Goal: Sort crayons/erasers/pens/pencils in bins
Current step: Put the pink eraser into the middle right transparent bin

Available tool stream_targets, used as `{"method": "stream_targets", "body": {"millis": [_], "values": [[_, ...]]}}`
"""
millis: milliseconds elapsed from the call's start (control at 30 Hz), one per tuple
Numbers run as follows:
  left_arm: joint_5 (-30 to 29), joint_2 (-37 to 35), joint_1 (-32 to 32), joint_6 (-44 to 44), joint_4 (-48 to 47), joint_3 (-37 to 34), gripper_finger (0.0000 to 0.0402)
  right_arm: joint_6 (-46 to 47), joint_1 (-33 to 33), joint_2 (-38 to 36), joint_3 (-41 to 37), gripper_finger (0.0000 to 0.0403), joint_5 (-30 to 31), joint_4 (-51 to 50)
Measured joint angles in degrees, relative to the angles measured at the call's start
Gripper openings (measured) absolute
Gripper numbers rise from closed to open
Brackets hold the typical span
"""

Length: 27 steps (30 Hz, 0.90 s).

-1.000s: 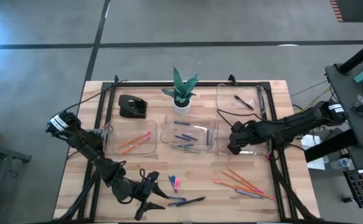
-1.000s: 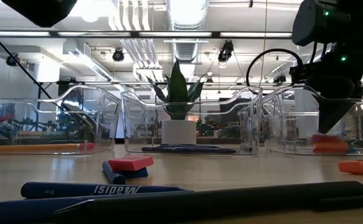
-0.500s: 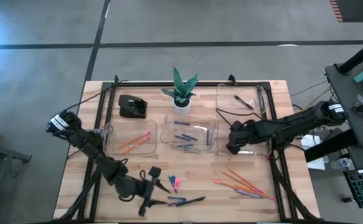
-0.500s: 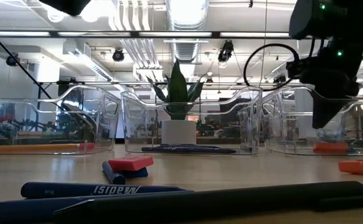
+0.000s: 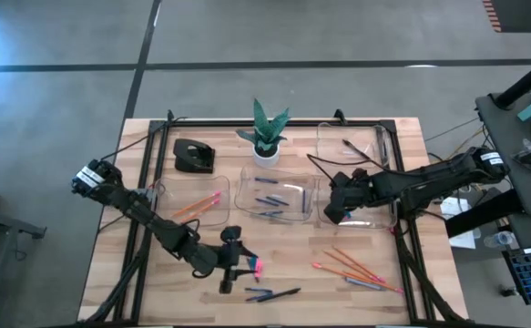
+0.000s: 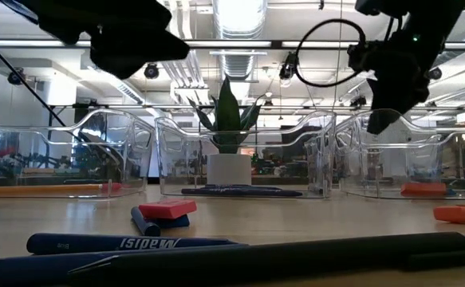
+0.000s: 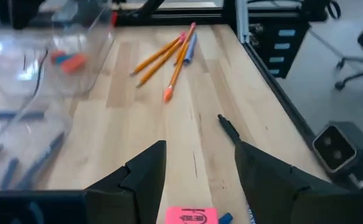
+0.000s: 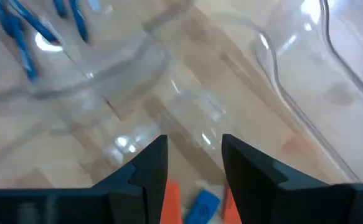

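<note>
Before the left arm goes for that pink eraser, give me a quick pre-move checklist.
1. Left gripper open, empty: ok.
2. Pink eraser lined up between its fingers: ok.
3. Blue crayon touching that eraser, may get pinched too: not ok.
4. Right gripper open, nothing held: ok.
5. Eraser bin holds erasers already; right arm over it blocks the drop: not ok.
6. Pens and pencils lie clear of the left arm's path: ok.
</note>
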Motion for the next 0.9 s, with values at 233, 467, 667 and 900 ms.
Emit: {"method": "stream_targets", "body": {"millis": [233,467,667,900], "values": [[0.3,0.0,-0.4,-11.8,0.0,-0.9,0.0178,-10.3,2.7,0.0,0.5,0.0144,0.4,13.0],[1.2,0.0,-1.5,-21.2,0.1,-2.6,0.0178,-26.5,9.8,2.1,0.2,0.0144,0.3,35.4],[1.6,0.0,-3.7,-26.0,0.1,-2.9,0.0178,-34.5,13.4,10.4,0.7,0.0144,0.3,49.2],[1.8,0.0,-8.0,-33.9,0.2,-2.9,0.0178,-36.2,14.2,22.0,6.2,0.0169,-1.0,49.0]]}}
